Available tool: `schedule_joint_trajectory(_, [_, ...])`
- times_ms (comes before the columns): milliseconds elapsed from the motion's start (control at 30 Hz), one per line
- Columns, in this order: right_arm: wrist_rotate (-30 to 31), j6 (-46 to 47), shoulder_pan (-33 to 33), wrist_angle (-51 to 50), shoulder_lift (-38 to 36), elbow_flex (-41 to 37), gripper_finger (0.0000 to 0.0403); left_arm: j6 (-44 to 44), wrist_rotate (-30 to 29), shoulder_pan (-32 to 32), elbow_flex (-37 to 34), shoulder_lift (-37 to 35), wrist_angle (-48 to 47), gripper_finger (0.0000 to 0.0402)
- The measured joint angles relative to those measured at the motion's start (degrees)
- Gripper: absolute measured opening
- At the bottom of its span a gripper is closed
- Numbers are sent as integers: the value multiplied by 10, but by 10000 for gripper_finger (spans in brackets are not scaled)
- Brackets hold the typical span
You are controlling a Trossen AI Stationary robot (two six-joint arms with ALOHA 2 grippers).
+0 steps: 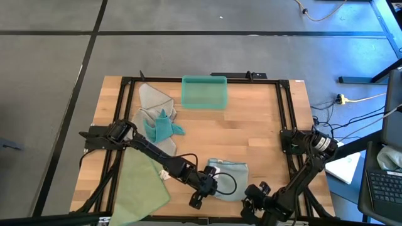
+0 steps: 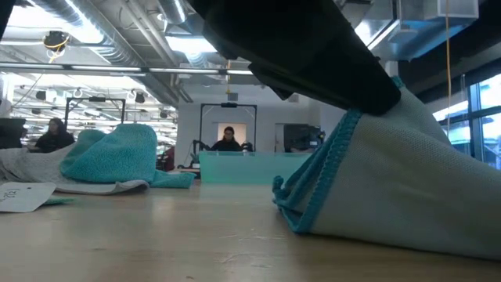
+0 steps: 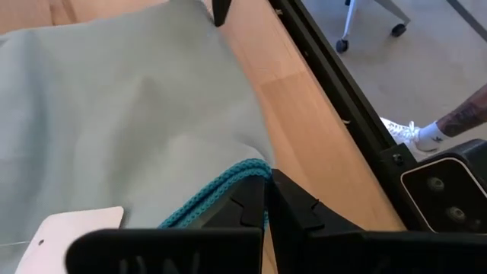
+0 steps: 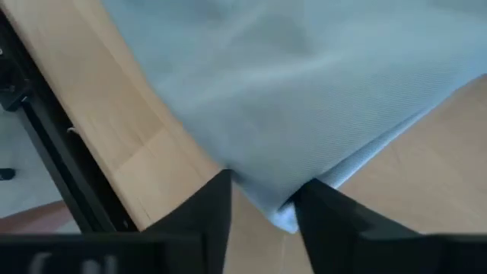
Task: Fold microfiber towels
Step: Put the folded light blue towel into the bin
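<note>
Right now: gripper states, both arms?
Left gripper: shut on the pale blue-green towel at its teal edge.
Right gripper: open, fingers straddling that towel's corner.

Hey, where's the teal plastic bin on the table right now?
In the high view the teal plastic bin sits at the table's far edge, about midway across, just right of the crumpled grey towel and teal towel.

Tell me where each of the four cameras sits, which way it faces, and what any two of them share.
High view: overhead, straight down; both arms, pale blue-green towel, teal bin.
Low view: table height, level across; a dark arm above that towel.
Left wrist view: past the left gripper, shut on the towel's teal edge.
Right wrist view: past the right gripper, fingers astride a towel corner.
Shared: all four show the same towel.
</note>
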Motion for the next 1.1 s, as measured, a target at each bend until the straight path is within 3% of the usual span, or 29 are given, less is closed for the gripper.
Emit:
schedule_joint_trajectory(233, [-21,-2,0,-8,-28,0,13,-15,-6,-1,0,-2,-2,0])
schedule_joint_trajectory(567, [32,-4,3,-31,-110,0,4,-44,-16,-1,-1,-45,-42,0])
schedule_joint_trajectory(733, [75,-63,0,-48,-173,9,3,-43,-68,10,-1,-114,-81,0])
schedule_joint_trajectory(967, [108,-160,-26,-143,-240,58,2,-15,-163,33,0,-209,-115,0])
schedule_joint_trajectory(1100, [124,-207,-48,-198,-258,95,1,-10,-186,48,0,-233,-141,0])
